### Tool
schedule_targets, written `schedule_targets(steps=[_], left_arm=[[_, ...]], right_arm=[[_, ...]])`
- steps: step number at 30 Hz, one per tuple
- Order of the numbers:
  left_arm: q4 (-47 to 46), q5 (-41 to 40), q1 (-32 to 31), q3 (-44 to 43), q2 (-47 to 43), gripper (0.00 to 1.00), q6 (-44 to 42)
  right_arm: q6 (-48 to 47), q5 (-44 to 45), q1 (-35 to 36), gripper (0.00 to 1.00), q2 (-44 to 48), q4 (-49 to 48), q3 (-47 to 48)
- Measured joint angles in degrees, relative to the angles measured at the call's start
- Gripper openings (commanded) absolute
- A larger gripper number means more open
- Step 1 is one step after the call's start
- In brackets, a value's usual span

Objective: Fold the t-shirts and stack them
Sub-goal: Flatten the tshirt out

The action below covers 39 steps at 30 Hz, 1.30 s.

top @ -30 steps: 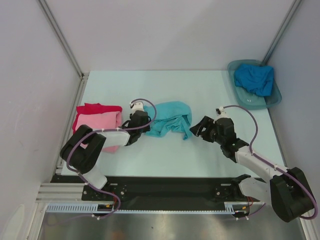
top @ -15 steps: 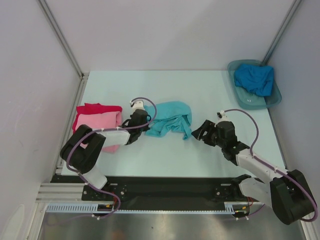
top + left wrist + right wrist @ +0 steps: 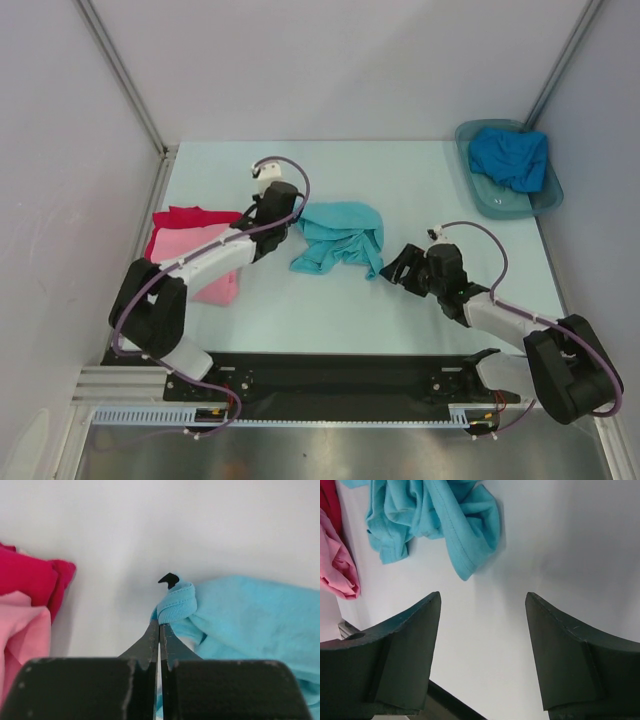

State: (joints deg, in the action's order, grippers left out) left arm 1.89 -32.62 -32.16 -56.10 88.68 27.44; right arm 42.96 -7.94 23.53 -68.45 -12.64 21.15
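Note:
A crumpled turquoise t-shirt [image 3: 340,236] lies mid-table. My left gripper [image 3: 288,212] is at its left edge, shut on a ribbed hem fold [image 3: 175,605] of that shirt [image 3: 250,615], which it holds well above the table. To the left, a pink t-shirt [image 3: 205,258] lies on top of a red one [image 3: 185,217], both folded. My right gripper [image 3: 397,266] hovers open just right of the turquoise shirt's lower corner [image 3: 470,560] with nothing between its fingers [image 3: 410,630]. A deeper blue t-shirt [image 3: 510,158] lies bunched in the tub.
The teal translucent tub [image 3: 480,196] stands at the far right corner by the wall. Metal frame posts and white walls bound the table on the left, back and right. A black rail [image 3: 330,372] runs along the near edge between the arm bases.
My left gripper has shut on the turquoise shirt's edge and moved away toward the far side, pulling that edge with it. My right gripper has drifted slightly nearer and stays open.

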Motion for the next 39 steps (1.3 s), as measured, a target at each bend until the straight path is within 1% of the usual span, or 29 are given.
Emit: schedule_targets(steps=[6,11,17,29,35,39], left_arm=[[6.95,-0.72,0.04,-14.67,5.25,0.00,-0.76],[13.35,-1.55,0.04,-25.97,9.46,0.00,-3.82],[18.84,-2.67,0.17,-36.74,10.19,0.00,-7.65],[25.94,-5.31,2.21,-49.81,9.55,0.00,-14.99],[28.04,-7.15,2.80,-51.39,6.51,0.00,-17.53],[30.82,-7.13,2.99,-56.78,5.92,0.00,-18.69]], right_arm=[[-0.02,-0.02,0.11,0.73,1.40,-0.28,-0.13],[-0.11,-0.07,-0.94,0.73,3.96,-0.28,-0.68],[-0.11,-0.13,-2.03,0.73,4.59,-0.55,-1.42],[0.13,-0.79,-2.38,0.72,4.61,-2.16,-2.54],[0.15,-0.83,-2.38,0.72,4.59,-2.73,-2.67],[0.72,-1.25,-2.38,0.72,3.52,-4.11,-2.93]])
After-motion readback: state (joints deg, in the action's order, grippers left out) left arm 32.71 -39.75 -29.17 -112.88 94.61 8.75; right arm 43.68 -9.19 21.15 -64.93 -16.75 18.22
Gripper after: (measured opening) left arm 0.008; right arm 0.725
